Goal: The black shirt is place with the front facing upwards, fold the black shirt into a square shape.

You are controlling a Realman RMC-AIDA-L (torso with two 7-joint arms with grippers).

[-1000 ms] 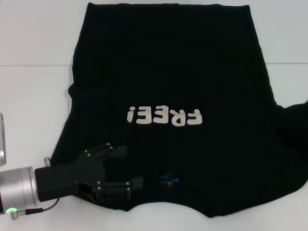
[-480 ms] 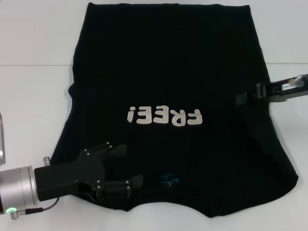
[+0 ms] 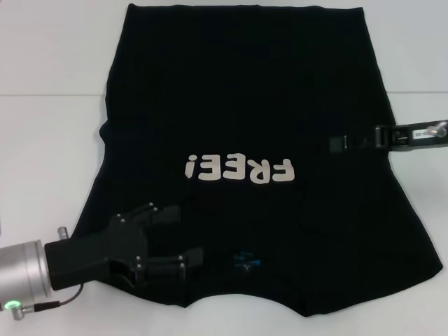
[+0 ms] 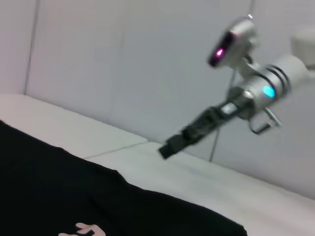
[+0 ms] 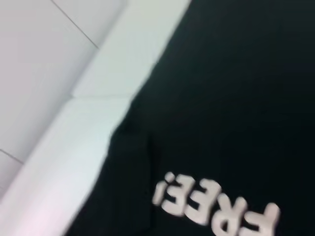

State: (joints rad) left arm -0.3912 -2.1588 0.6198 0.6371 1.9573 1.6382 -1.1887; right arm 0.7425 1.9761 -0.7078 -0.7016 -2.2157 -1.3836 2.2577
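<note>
The left gripper [image 3: 183, 234], a black hard claw on a silver wrist, was over the near left part of the large plain black short-sleeved cloth T-shirt [image 3: 245, 91]. Its two fingers [image 3: 166, 213] stood apart with a wide gap between them and nothing held in that gap; they were near the collar, though whether they pressed into the cloth could not be told.

The right gripper [image 3: 339, 144], slim and black, reached in from the right edge over the shirt's right side, level with the cream "FREE!" lettering [image 3: 238, 169]. How far its fingers stood apart could not be told, and no cloth showed lifted by it. In the left wrist view it hung clear above the white table [image 4: 206, 182].

The shirt lay spread flat, front up, on the white table [image 3: 49, 140], collar toward the robot, with a small blue neck label [image 3: 246, 260] just beside the left gripper.
</note>
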